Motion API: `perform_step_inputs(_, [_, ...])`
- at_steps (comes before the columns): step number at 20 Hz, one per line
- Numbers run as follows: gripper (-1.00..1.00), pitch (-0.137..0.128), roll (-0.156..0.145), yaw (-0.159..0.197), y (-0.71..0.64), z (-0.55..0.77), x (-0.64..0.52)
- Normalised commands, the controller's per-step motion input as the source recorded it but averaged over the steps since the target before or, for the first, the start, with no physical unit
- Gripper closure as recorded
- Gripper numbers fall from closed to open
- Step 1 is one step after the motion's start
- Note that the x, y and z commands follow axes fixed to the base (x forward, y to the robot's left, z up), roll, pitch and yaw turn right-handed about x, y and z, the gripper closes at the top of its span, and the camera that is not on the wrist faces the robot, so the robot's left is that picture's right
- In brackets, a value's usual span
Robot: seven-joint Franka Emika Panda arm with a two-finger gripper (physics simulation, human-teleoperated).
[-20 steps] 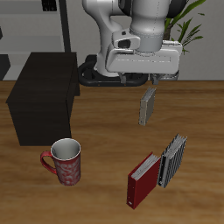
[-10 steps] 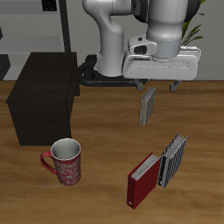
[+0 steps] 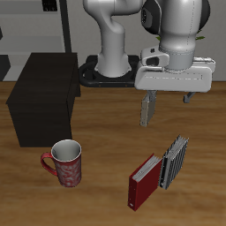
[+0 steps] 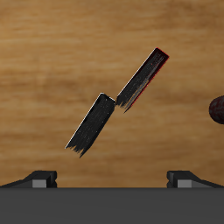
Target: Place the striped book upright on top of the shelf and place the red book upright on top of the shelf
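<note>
The striped book [image 3: 177, 161] stands upright near the table's front edge, with the red book [image 3: 146, 181] upright beside it. Both show from above in the wrist view, the striped book [image 4: 92, 125] end to end with the red book [image 4: 142, 79]. The dark shelf [image 3: 44, 97] stands apart at the table's far side, its flat top bare. My gripper [image 3: 168, 95] hangs open and empty well above the table, farther back than the two books. Its open fingertips [image 4: 39, 178] frame the wrist view, and the gripper [image 4: 112, 179] touches nothing.
A small grey book [image 3: 148, 109] stands upright just below the gripper's finger. A red patterned mug [image 3: 66, 163] sits in front of the shelf and shows at the wrist view's edge [image 4: 217, 108]. A grey shelving unit [image 3: 35, 26] and a plant [image 3: 190, 31] stand behind.
The arm has swung the gripper sideways away from the shelf, to above the area behind the two books. The books, mug and shelf have not moved.
</note>
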Motion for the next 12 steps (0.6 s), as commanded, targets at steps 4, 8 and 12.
perform_step_inputs(4, [-1.0,-0.04,0.02,-0.022,0.15,-0.24,0.13])
perform_step_inputs(8, [-1.0,-0.013,0.016,-0.063,0.06,-0.21,0.11])
perform_step_inputs(12, [-1.0,0.012,0.013,-0.044,0.08,-0.24,0.1])
